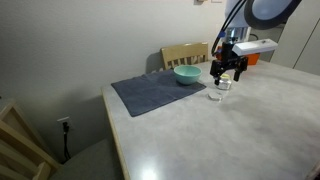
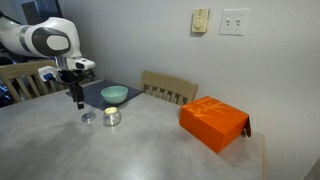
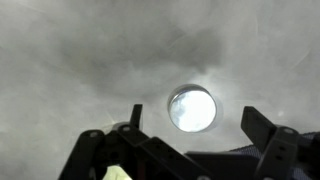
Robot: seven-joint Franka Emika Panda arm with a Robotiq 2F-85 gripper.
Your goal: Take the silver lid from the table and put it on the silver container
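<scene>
Grey table (image 2: 150, 150), wooden chair (image 2: 170, 88), beige wall (image 2: 130, 40)

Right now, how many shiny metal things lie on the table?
2. The lid lies flat on the table, near the open pincer. The pot stands beside it, before the teal bowl. The orange box may hide more.

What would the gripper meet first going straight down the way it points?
Probably the bare table beside the silver lid, flat on the table and seen between the open fingers in the wrist view. Depth is unclear; its fingertips might touch the lid instead.
</scene>
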